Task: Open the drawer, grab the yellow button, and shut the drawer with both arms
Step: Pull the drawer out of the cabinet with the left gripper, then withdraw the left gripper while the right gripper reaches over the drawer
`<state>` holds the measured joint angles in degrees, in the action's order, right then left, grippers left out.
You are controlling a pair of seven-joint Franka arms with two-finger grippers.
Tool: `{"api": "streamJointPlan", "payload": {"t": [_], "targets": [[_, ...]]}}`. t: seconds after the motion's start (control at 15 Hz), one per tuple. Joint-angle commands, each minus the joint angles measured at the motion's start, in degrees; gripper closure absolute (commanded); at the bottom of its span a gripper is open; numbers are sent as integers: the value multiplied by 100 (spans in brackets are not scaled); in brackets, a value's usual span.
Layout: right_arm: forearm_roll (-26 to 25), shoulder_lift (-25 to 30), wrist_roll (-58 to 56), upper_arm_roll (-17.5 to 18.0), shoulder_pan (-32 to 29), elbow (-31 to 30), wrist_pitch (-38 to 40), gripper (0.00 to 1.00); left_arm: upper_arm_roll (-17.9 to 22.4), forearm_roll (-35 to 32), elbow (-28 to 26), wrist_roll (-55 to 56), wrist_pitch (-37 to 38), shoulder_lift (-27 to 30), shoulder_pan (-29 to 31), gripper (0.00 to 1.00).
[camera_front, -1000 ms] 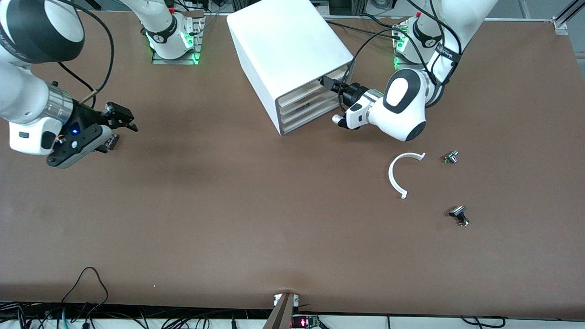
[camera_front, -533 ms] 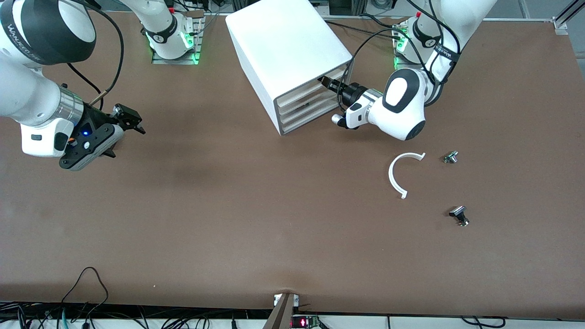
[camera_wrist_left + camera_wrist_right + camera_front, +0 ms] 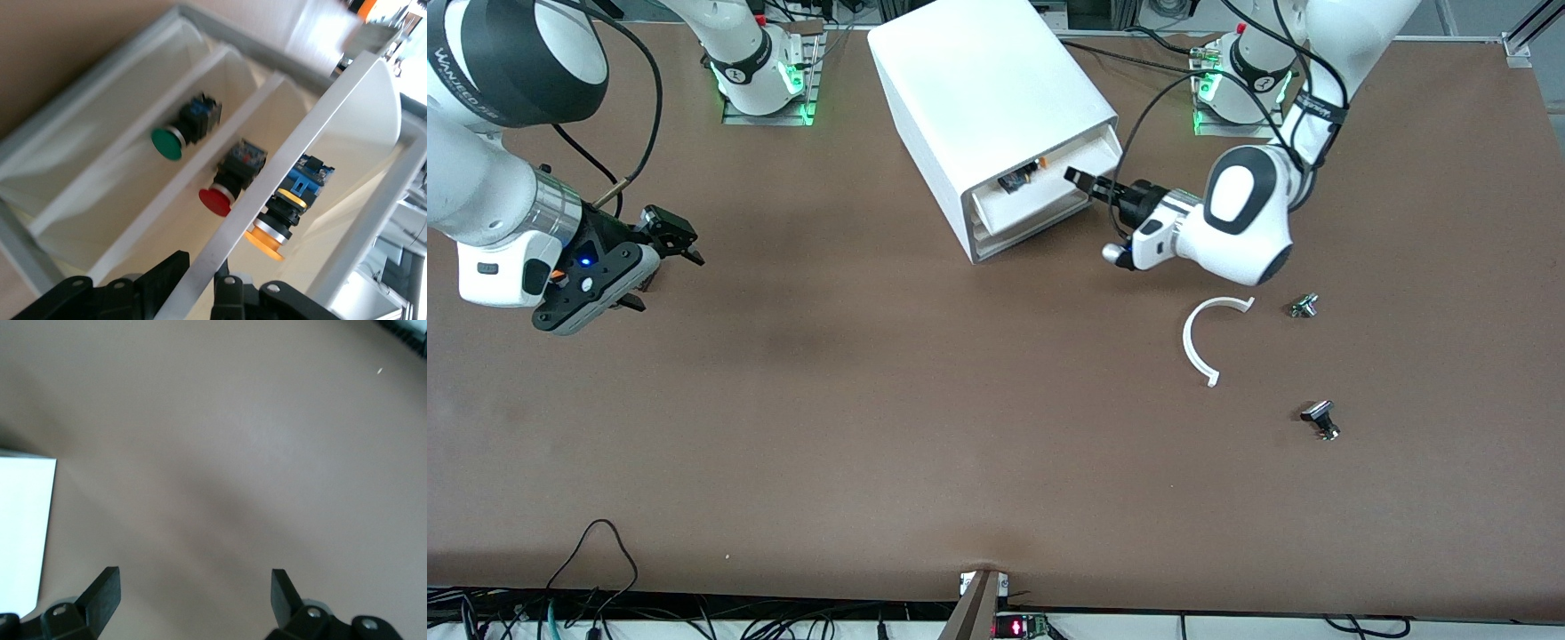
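The white cabinet (image 3: 987,98) stands near the robots' bases. Its top drawer (image 3: 1049,188) is pulled partly out. My left gripper (image 3: 1074,176) is shut on a white edge strip of the drawer (image 3: 287,160), with one finger (image 3: 167,277) on each side of it. In the left wrist view the button (image 3: 270,237), orange-capped on a black body, lies in the drawer, partly hidden by that strip. It shows as an orange speck in the front view (image 3: 1040,164). My right gripper (image 3: 680,238) is open and empty over bare table (image 3: 220,453) at the right arm's end.
A green button (image 3: 167,143) and a red button (image 3: 215,200) lie in the cabinet's other drawers. A white C-shaped ring (image 3: 1199,342) and two small black-and-silver parts (image 3: 1304,306) (image 3: 1320,418) lie on the table nearer the front camera, toward the left arm's end.
The left gripper has pulled back from the cabinet with the top drawer, which has slid open and shows its contents. The right gripper shifted slightly.
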<state>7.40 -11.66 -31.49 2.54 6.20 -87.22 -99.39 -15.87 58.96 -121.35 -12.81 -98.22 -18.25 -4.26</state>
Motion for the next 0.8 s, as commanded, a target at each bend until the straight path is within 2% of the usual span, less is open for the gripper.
{"api": "streamJointPlan", "payload": {"t": [0.0,0.2,0.6,0.67,0.73], "targets": [[-19,-73,-68,19,126,135,-116,0,295,-78,119,271,-417,-12,-22,100],[-2,-65,-112,19,267,135,-98,0,471,-429,391,288,-417,-39,-14,100],[-46,-47,-244,159,1013,249,-352,0,840,-482,787,288,-417,-144,-14,100],[-37,-56,-270,168,1058,310,-458,0,866,-473,805,306,-417,-144,-14,84],[-37,-56,-296,177,1154,354,-485,0,858,-473,788,314,-417,-127,-14,19]]}}
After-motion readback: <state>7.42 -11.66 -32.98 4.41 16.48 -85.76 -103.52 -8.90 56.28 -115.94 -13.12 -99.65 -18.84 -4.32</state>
